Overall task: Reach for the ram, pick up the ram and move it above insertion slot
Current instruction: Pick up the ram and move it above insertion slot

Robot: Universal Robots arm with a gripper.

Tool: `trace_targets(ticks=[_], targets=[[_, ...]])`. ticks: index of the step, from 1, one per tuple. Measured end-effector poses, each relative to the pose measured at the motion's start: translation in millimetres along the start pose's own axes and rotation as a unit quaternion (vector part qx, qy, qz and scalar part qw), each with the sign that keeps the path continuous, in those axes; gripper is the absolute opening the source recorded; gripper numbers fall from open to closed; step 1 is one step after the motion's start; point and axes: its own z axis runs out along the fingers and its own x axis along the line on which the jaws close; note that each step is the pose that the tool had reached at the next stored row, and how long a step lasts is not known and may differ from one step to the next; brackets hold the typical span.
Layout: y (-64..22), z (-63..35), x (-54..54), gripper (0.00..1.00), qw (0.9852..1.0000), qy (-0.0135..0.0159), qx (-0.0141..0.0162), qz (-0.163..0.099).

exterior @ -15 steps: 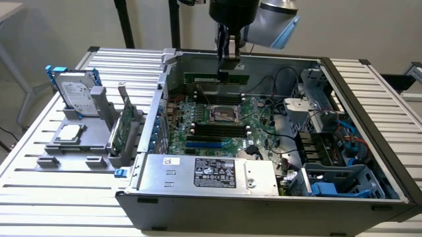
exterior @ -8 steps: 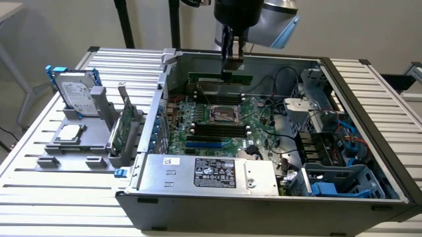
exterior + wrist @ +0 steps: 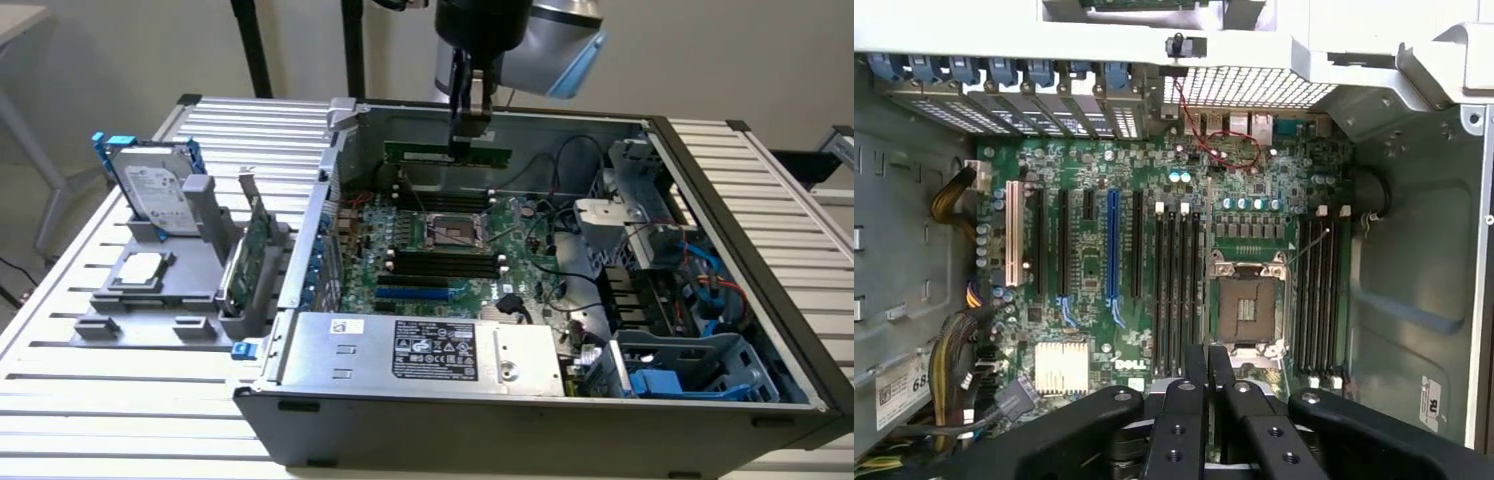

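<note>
While jaws (image 3: 463, 135) clamp ram (image 3: 447, 153), clear above motherboard (image 3: 441, 250).

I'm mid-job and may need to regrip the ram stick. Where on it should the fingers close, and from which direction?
By my read, grip the ram at mid-length on its upper long edge, coming straight down, pads on the two flat faces. It hangs level, edge-on, over the open case, and the gripper holds it about there now.

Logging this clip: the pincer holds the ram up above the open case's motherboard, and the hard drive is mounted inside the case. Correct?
Not quite. The pincer does hold the ram above the motherboard in the open case, but the hard drive is not inside. The exterior view shows it standing in a grey holder outside the case, on that view's left.
</note>
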Motion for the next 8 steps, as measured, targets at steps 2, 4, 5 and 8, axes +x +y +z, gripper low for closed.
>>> trace_targets(ticks=[2, 4, 5, 8], targets=[[0.0, 0.0, 0.0, 0.13, 1.0000, -0.0001, 0.0000, 0.000], [0.0, 0.0, 0.0, 0.13, 1.0000, -0.0001, 0.0000, 0.000], [0.0, 0.0, 0.0, 0.13, 1.0000, -0.0001, 0.0000, 0.000], [0.0, 0.0, 0.0, 0.13, 1.0000, -0.0001, 0.0000, 0.000]])
